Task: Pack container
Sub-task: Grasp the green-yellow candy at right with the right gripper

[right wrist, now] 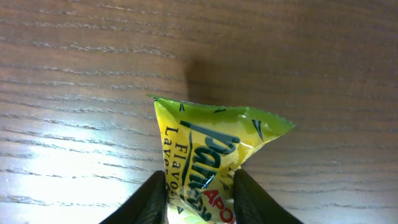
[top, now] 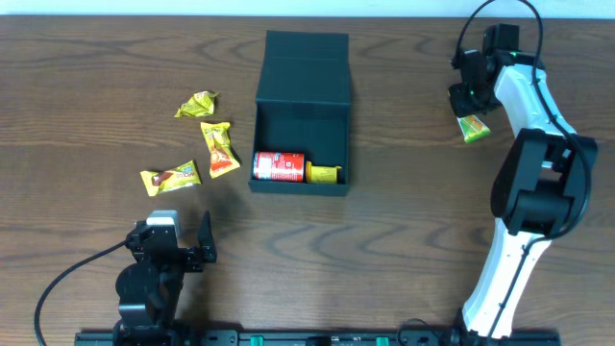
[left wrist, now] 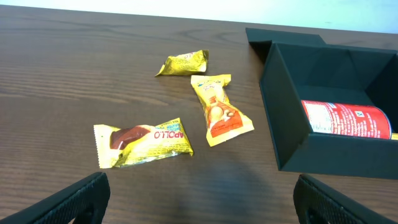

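The container (top: 302,86) is a dark teal-black square box, lid flap open at the back; it also shows in the left wrist view (left wrist: 298,140). Inside lie a red can (top: 279,166) (left wrist: 345,118) and a yellow packet (top: 324,174). Three yellow snack packets lie left of it (top: 196,105) (top: 220,148) (top: 170,177), also in the left wrist view (left wrist: 182,63) (left wrist: 217,110) (left wrist: 142,142). My right gripper (top: 469,108) (right wrist: 198,193) is closing on a green-yellow snack packet (top: 473,128) (right wrist: 208,146) at the far right. My left gripper (top: 183,245) (left wrist: 199,202) is open and empty near the front edge.
The wooden table (top: 404,231) runs under everything. The right arm (top: 533,183) stretches from the front right to the back right. The left arm's cable (top: 67,279) trails at the front left.
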You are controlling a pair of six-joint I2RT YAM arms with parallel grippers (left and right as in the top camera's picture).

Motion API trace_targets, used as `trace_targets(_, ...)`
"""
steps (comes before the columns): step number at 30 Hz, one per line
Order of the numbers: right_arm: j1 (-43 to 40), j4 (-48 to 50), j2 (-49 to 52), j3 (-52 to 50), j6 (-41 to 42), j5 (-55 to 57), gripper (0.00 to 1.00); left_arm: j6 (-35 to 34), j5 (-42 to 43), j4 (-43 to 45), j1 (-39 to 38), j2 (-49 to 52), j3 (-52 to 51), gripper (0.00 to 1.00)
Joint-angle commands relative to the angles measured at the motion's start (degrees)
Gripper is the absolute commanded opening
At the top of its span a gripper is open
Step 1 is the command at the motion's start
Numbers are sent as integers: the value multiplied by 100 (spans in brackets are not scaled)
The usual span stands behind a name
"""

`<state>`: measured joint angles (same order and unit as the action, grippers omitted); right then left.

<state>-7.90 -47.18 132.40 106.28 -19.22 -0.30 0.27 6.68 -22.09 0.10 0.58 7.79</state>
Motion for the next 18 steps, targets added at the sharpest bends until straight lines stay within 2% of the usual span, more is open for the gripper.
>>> trace_targets(1,42,33,103,-13,170,-79,33,87,31,-31,-13,-33,-120,95)
trace_targets(9,44,127,103,-13,496,-79,2,87,31,-31,-13,-33,-120,95)
trace_targets(18,299,-321,-334,452,1552,-83,1,87,31,-31,-13,-33,-120,95)
